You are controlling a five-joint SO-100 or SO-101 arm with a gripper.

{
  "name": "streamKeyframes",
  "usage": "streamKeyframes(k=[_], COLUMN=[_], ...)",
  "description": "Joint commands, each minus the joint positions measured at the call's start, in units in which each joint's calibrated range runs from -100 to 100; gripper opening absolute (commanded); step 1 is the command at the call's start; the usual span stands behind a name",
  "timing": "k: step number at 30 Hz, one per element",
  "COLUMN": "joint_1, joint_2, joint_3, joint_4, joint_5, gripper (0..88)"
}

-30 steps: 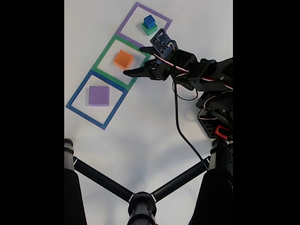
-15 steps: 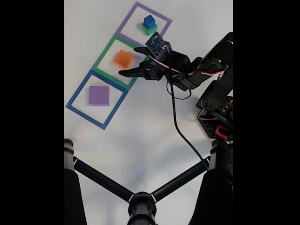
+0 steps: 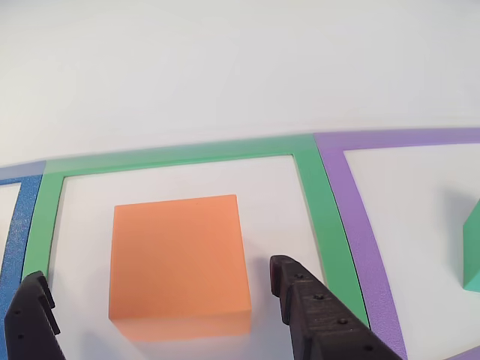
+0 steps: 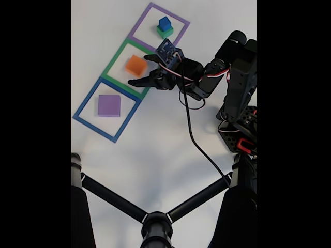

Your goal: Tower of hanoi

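White tabletop: flat-topped orange block [image 3: 178, 262] inside green square [image 3: 315, 180], end effector [image 3: 161, 304] spread apart before it.

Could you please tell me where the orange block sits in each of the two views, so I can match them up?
Other view: the orange block lies lower centre-left, inside the green square outline, between the open claw's two fingers.
Fixed view: the orange block lies upper centre-left, in the middle one of three outlines, just left of the claw.
Shared landmark: the green square outline that frames the block.
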Motion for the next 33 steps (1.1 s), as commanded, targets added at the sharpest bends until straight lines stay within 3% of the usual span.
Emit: streamKeyframes(k=[1, 16, 33], joint_1=[-0.55, -1.77, -2.45], joint_2=[0.47, 3.51, 4.55], joint_3=[-2.82, -5.54, -7.0], joint_4=[-1.5, -2.31, -1.99], joint_5=[0.0, 0.0, 0.0], gripper=[35.0, 34.4, 20.8])
